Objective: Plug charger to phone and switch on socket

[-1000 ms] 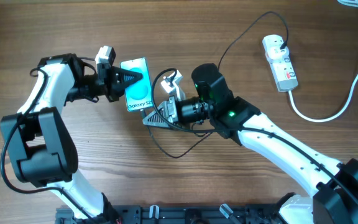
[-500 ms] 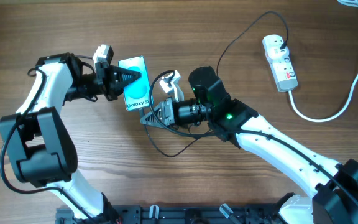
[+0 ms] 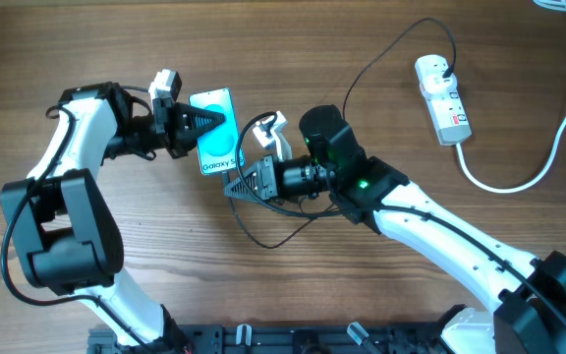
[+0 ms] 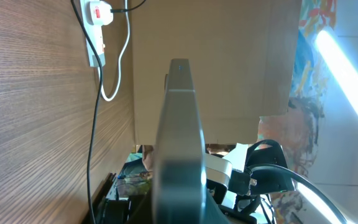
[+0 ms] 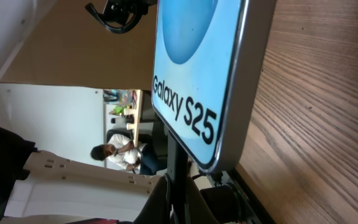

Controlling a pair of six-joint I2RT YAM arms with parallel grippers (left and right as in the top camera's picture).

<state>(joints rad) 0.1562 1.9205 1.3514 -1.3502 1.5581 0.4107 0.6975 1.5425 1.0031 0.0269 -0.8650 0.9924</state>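
Observation:
My left gripper (image 3: 212, 122) is shut on the phone (image 3: 215, 133), a teal-blue screen with a white text strip, held above the table; its edge fills the left wrist view (image 4: 178, 143). My right gripper (image 3: 236, 185) is shut on the black connector tip of the charger (image 5: 178, 168), pressed up against the phone's lower end (image 5: 194, 81). The thin black cable (image 3: 371, 69) runs from there to the socket (image 3: 442, 98), a white power strip at the far right, also in the left wrist view (image 4: 97, 25).
A thick white cord (image 3: 548, 138) loops from the socket toward the right edge. Slack black cable (image 3: 273, 236) lies on the wood below my right gripper. A dark rail (image 3: 293, 339) runs along the front edge.
My right gripper has barely moved, still holding the connector at the phone's lower end. The left gripper and phone have barely shifted.

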